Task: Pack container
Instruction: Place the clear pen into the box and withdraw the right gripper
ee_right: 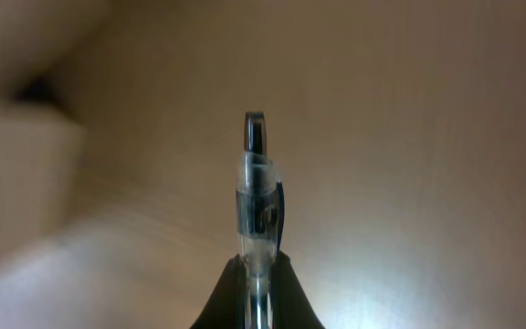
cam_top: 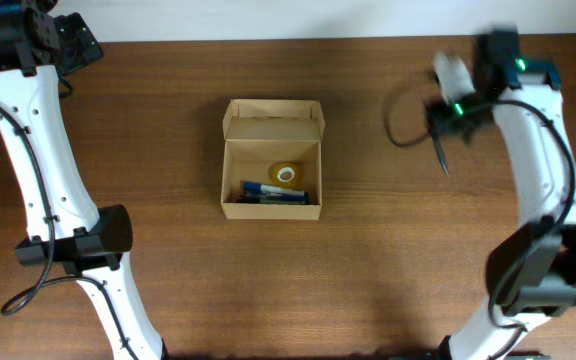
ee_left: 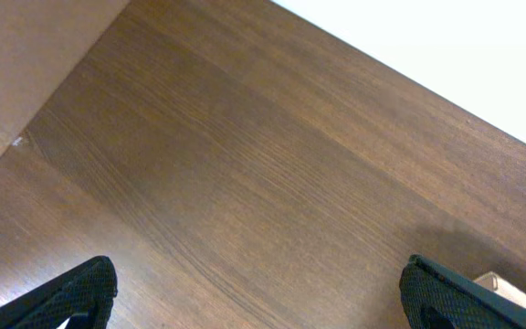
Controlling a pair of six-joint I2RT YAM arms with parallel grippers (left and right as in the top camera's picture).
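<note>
The tan cardboard container (cam_top: 272, 158) stands open at the table's middle, its flap lid folded back at the far side. Inside lie blue and dark pens (cam_top: 273, 193) and a roll of clear tape (cam_top: 287, 174). My right gripper (cam_top: 440, 140) is at the far right, well right of the container, shut on a clear pen with a dark clip (ee_right: 259, 196) that sticks out past the fingertips (ee_right: 258, 270). My left gripper (ee_left: 258, 292) is open and empty over bare wood at the far left corner; in the overhead view only its arm shows.
The brown wooden table (cam_top: 368, 280) ends at a pale wall along the far edge. A black cable (cam_top: 400, 115) loops beside the right arm. A corner of tan cardboard (ee_left: 510, 292) shows at the left wrist view's lower right.
</note>
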